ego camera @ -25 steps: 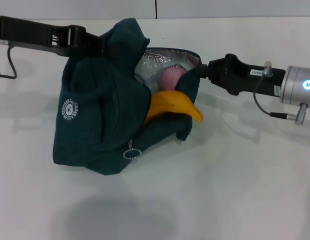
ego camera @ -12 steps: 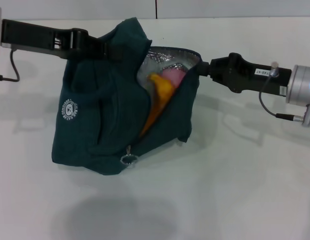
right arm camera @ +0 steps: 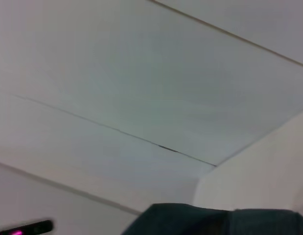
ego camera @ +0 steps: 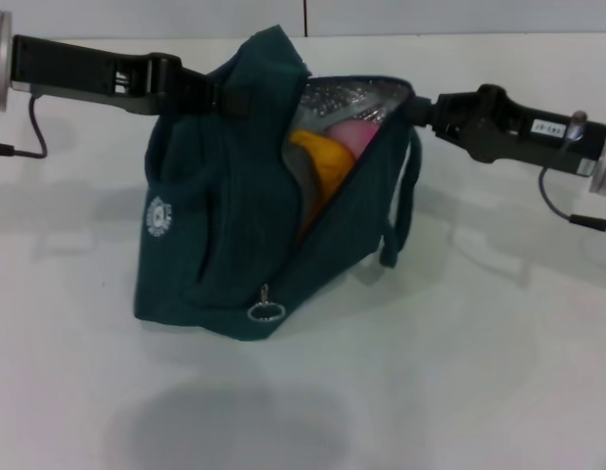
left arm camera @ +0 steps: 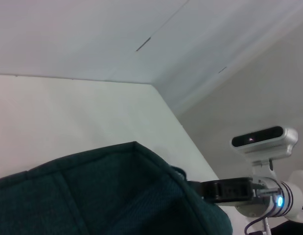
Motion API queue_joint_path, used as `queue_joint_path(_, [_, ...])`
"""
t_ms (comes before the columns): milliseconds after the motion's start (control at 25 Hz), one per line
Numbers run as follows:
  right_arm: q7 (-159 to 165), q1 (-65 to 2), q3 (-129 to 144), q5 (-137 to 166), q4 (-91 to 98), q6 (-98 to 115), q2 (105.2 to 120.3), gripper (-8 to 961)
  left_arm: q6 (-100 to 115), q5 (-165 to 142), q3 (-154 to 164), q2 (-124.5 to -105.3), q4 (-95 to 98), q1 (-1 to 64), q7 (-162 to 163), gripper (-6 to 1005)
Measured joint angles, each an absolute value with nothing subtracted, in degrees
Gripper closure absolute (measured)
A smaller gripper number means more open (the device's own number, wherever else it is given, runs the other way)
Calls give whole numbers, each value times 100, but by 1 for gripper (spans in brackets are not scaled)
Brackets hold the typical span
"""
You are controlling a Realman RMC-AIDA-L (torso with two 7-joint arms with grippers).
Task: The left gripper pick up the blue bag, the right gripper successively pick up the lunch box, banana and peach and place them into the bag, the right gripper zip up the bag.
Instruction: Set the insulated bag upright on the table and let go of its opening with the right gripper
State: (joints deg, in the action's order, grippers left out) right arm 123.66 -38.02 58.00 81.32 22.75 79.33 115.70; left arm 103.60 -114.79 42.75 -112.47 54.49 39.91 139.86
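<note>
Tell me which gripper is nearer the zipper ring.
Left, narrowly. The right gripper is at the bag's open rim, up and to the right of the zipper ring; the left gripper grips its far top edge.

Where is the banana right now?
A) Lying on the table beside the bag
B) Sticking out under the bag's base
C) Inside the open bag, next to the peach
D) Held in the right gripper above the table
C: the banana sits within the blue bag's open mouth, beside the peach.
</note>
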Motion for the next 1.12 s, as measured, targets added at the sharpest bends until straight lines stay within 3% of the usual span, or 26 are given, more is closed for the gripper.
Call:
queue_joint_path(600, [12293, -3150, 5720, 7237, 2938, 9049, 11465, 936, 10430, -11189, 4305, -11401, 5094, 4198, 13971, 914])
queue_joint_path(1120, [12227, -2712, 5358, 7225, 3129, 9603, 11296, 936, 9927, -11135, 4342, -11764, 4260, 4466, 13565, 913])
